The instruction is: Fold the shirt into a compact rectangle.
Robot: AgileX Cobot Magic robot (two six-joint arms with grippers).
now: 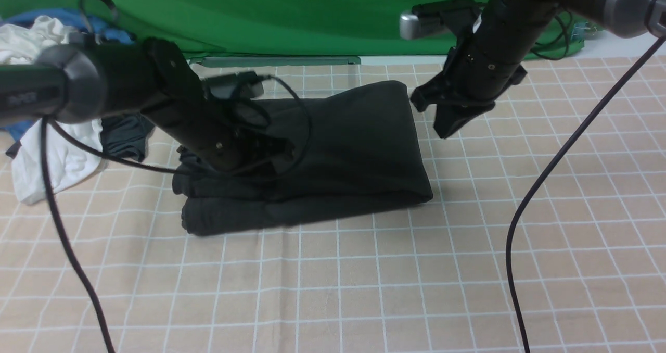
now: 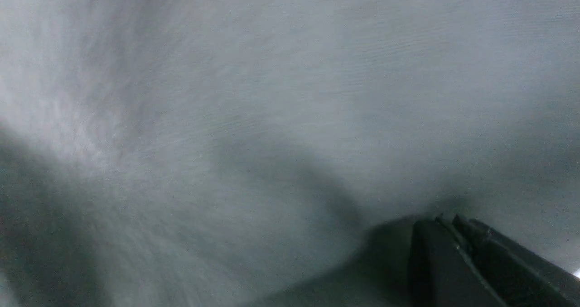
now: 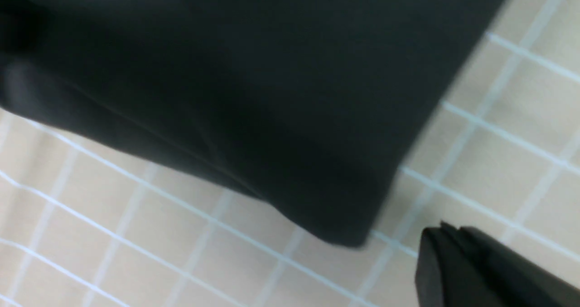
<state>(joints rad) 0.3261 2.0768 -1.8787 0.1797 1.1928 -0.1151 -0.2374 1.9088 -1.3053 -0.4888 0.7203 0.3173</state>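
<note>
up front, we saw the shirt (image 1: 333, 155) folded on the checked cloth (image 1: 468, 269), the left gripper (image 1: 260, 152) pressed shut into it, and both there and in the right wrist view the right gripper (image 3: 446, 257) closed, empty, beside its corner.

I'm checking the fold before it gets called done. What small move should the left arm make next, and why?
Probably lift the left gripper straight up off the shirt. The shirt lies loosely folded and skewed on the checked cloth, the right gripper hangs beside its far right corner holding nothing, and only the left gripper, jaws shut, sits low against the fabric.
</note>
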